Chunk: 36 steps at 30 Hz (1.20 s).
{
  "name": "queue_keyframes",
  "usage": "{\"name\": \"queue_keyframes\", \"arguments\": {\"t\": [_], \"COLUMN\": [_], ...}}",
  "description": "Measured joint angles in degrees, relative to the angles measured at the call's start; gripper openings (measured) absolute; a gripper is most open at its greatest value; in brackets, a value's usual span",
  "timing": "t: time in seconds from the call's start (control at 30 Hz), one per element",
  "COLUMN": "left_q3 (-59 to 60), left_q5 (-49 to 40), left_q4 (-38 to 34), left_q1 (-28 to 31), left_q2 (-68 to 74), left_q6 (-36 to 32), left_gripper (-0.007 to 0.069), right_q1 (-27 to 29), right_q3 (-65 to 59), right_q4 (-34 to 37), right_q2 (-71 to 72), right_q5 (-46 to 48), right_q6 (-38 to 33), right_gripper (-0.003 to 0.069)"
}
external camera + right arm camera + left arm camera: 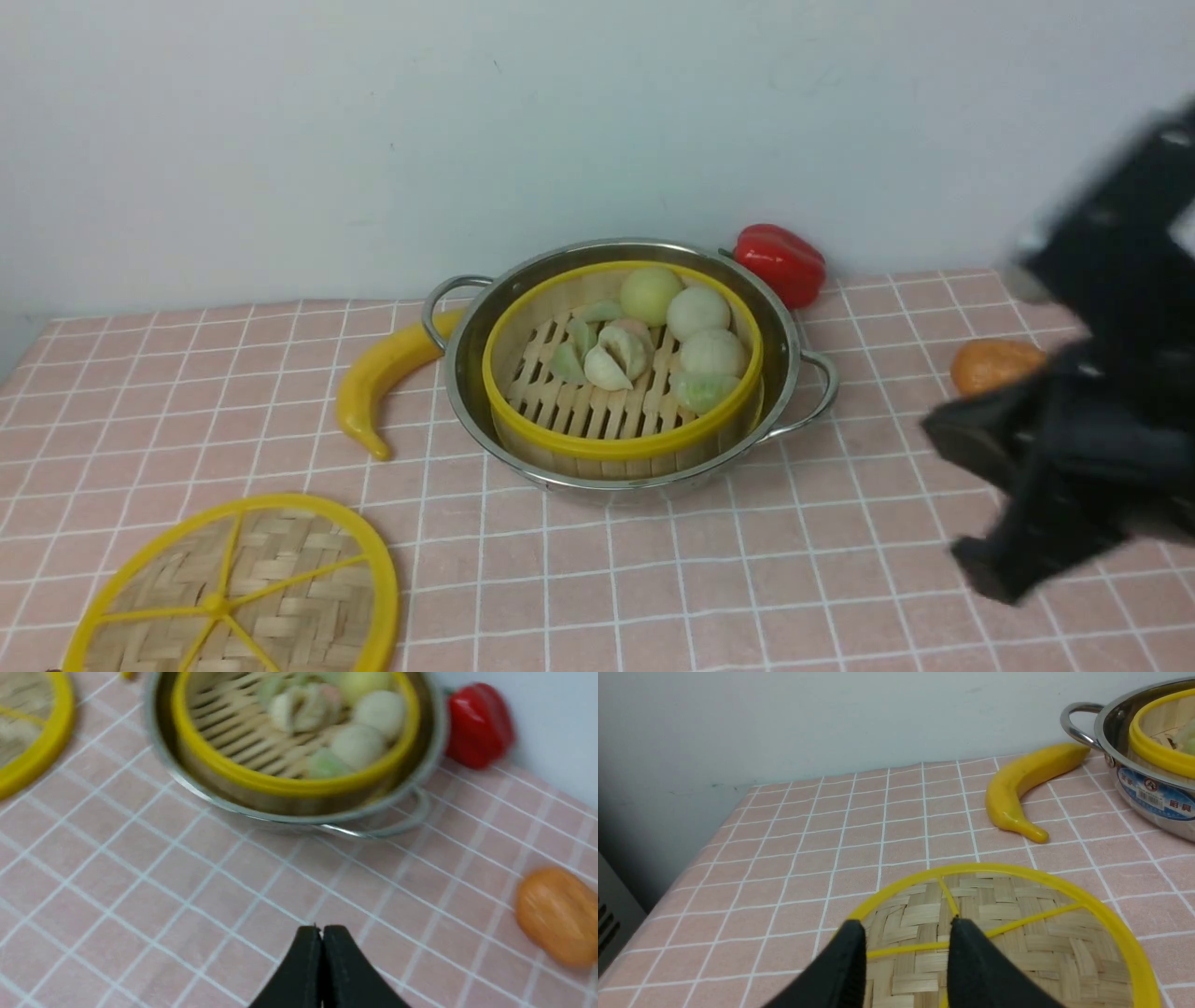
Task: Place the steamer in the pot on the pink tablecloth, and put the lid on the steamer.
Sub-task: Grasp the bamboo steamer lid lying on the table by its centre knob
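The pink tablecloth (653, 579) covers the bench across the whole lower half of the front view. At its centre sits the pot (467, 350), and the steamer (621, 446) rests inside it with the dumplings on its slats, so the first half of the task looks done. The lid (261, 597) lies flat on the cloth in the lower left corner of the front view, well apart from the pot.

The lid looks light and stiff: woven bamboo in a hard yellow rim with thin spokes. The weave probably gives little purchase and the plastic may be slick, so the rim or a spoke near the hub seems the best place to pinch. Lying flat, it leaves little room for a finger under its edge.

The right arm (1102, 439) shows as a dark blur at the right edge of the front view, clear of the pot. Its wrist view shows the right claw (321, 933) pressed together over bare cloth, holding nothing.

The left claw (908, 924) is held nearly level, short of the lid and well above the table, with its fingers part open. They do not touch the weave.

A banana (383, 373) lies against the pot's left handle.
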State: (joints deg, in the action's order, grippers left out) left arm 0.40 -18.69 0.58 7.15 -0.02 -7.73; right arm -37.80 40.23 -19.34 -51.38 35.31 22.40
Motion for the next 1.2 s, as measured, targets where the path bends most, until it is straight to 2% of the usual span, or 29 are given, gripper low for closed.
{"name": "queue_keyframes", "arguments": {"t": [0.2,0.33,0.47,0.8,1.2], "left_q3": [0.0,0.0,0.0,0.0,0.0], "left_q5": [0.0,0.0,0.0,0.0,-0.1], "left_q4": [0.0,0.0,0.0,0.0,0.0], "left_q1": [0.0,0.0,0.0,0.0,0.0], "left_q2": [0.0,0.0,0.0,0.0,0.0], "left_q6": [0.0,0.0,0.0,0.0,0.0], "left_gripper": [0.0243,0.0243,0.0243,0.0243,0.0243], "right_q1": [14.0,19.3,23.5,25.4,26.5], "right_q3": [-17.3,-24.3,-30.3,-39.7,-40.7], "right_q4": [-0.6,-2.4,-4.0,-3.1,0.9], "right_q2": [24.8,39.2,47.7,51.1,51.1], "right_q5": [-6.8,-7.5,-9.7,-12.7,-12.9], "right_q6": [5.4,5.9,5.9,7.3,8.5], "right_gripper": [0.0035,0.0042,0.005,0.0083,0.0122]}}
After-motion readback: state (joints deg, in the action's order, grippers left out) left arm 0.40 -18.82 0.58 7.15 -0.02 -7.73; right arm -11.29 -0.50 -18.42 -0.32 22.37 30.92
